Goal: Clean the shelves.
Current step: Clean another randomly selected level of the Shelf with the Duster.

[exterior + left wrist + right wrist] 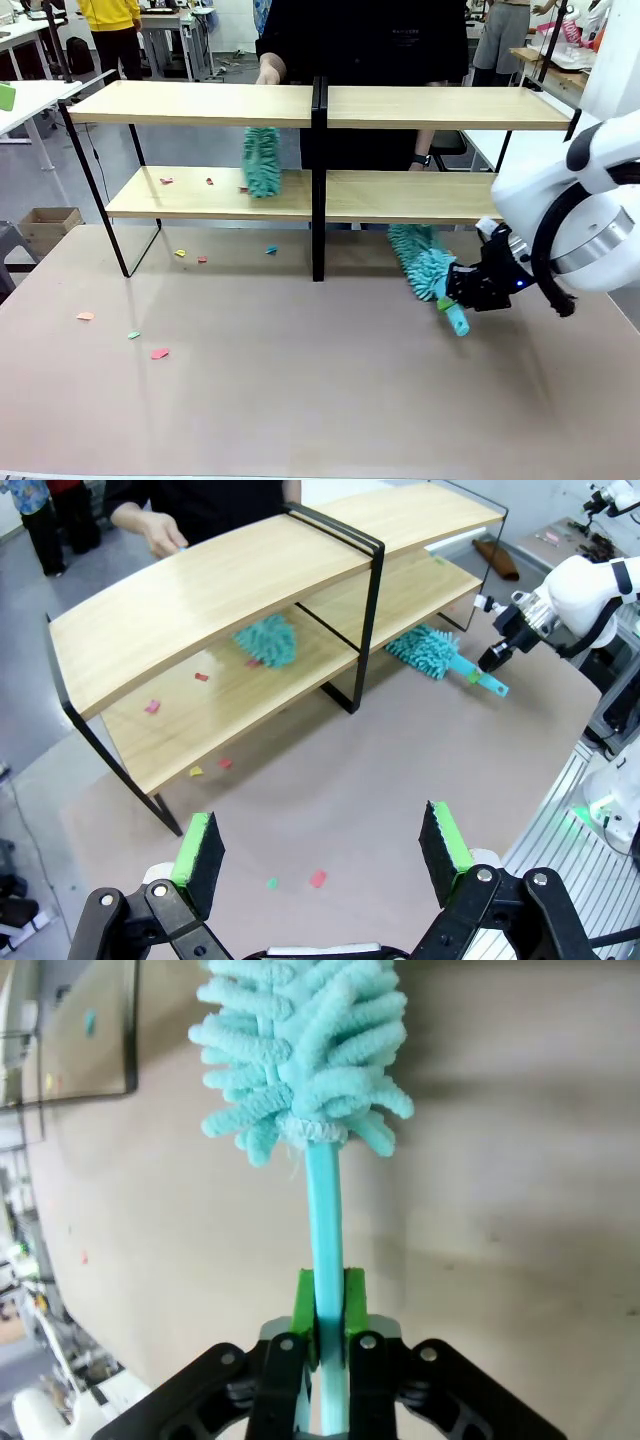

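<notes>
The shelves [320, 105] stand across the far half of the table, a two-tier rack of light-wood boards in a black frame, also seen from above [250, 590]. My right gripper [462, 290] is shut on the handle of a teal fluffy duster [425, 265], whose head lies on the tabletop under the lower right board. In the right wrist view the green pads [305, 1305] clamp the handle of that duster [300, 1050]. A person holds a second teal duster [262, 160] on the lower left board. My left gripper [322, 855] hangs open above the table, holding nothing.
Small paper scraps [166, 181] lie on the lower left board, and more scraps [159, 353] dot the left tabletop. The person's hand [268, 70] is behind the upper board. A cardboard box [50, 225] sits on the floor at the left.
</notes>
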